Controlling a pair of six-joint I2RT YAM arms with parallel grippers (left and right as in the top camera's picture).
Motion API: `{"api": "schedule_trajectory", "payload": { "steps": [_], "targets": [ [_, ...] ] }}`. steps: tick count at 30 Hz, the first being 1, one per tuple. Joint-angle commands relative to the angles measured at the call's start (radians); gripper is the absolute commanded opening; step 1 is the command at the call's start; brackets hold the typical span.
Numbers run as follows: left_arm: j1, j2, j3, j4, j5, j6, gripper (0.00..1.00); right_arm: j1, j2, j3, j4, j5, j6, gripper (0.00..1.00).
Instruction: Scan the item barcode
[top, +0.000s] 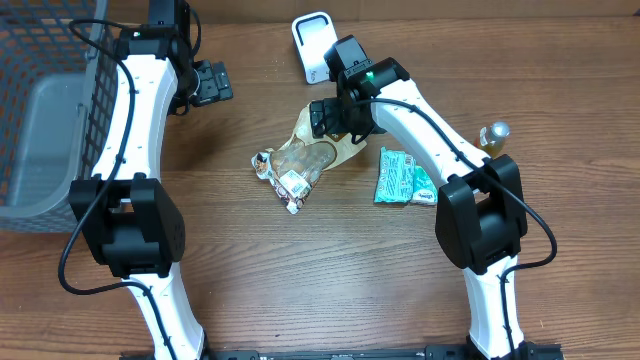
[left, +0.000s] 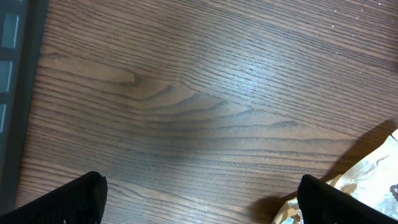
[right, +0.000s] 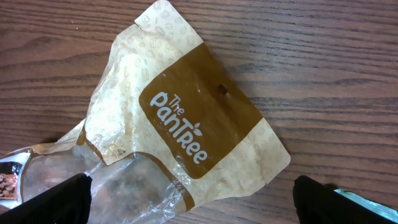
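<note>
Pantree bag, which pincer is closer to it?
Right. The right pincer hovers above the brown end of the Pantree bag; the left pincer sits off to its left, apart.

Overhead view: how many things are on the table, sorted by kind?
Packets: 3, brown PanTree bag and two teal packets
White scanner: 1
Mesh basket: 1
Small bottle: 1
Total: 6
</note>
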Motion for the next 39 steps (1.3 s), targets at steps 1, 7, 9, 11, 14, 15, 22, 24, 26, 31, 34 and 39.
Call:
{"api": "schedule_trajectory", "payload": {
  "steps": [1,7,9,11,14,15,22,24,26,31,34,39],
  "targets": [
    [-0.004,-0.005,0.013,0.001,-0.010,0.019,1.00,-0.002,-0.033,0.011,0.005,-0.002,-0.005,1.00],
    [-0.004,-0.005,0.013,0.001,-0.010,0.019,0.99,-0.002,-0.033,0.011,0.005,-0.002,-0.005,1.00],
    [-0.004,-0.005,0.013,-0.012,0.032,0.007,1.00,-0.002,-0.033,0.011,0.005,-0.002,-0.005,1.00],
    [-0.008,-0.005,0.013,-0.093,0.125,0.008,1.00,-0.002,-0.033,0.011,0.005,-0.002,-0.005,1.00],
    [-0.015,-0.003,0.004,-0.147,0.218,-0.010,0.93,-0.002,-0.033,0.011,0.005,-0.002,-0.005,1.00],
    [-0.021,-0.003,-0.005,-0.161,0.260,-0.009,0.86,-0.002,-0.033,0.011,0.005,-0.002,-0.005,1.00],
    [-0.098,-0.003,-0.071,-0.175,0.354,-0.007,0.11,-0.002,-0.033,0.011,0.005,-0.002,-0.005,1.00],
    [-0.125,-0.003,-0.081,-0.172,0.352,-0.008,0.04,-0.002,-0.033,0.011,0.028,-0.002,0.003,1.00],
    [-0.153,-0.003,-0.093,-0.160,0.342,-0.007,0.04,-0.002,-0.033,0.011,0.066,-0.002,0.003,1.00],
    [-0.204,-0.003,-0.142,-0.114,0.290,-0.029,0.05,-0.002,-0.034,0.011,0.026,-0.021,0.002,1.00],
    [-0.213,-0.003,-0.182,-0.080,0.290,-0.061,0.04,-0.007,-0.032,0.011,-0.021,-0.021,0.002,0.99],
    [-0.214,-0.003,-0.264,0.015,0.289,-0.064,0.04,-0.023,-0.027,0.010,-0.046,-0.057,-0.037,0.92]
  ]
}}
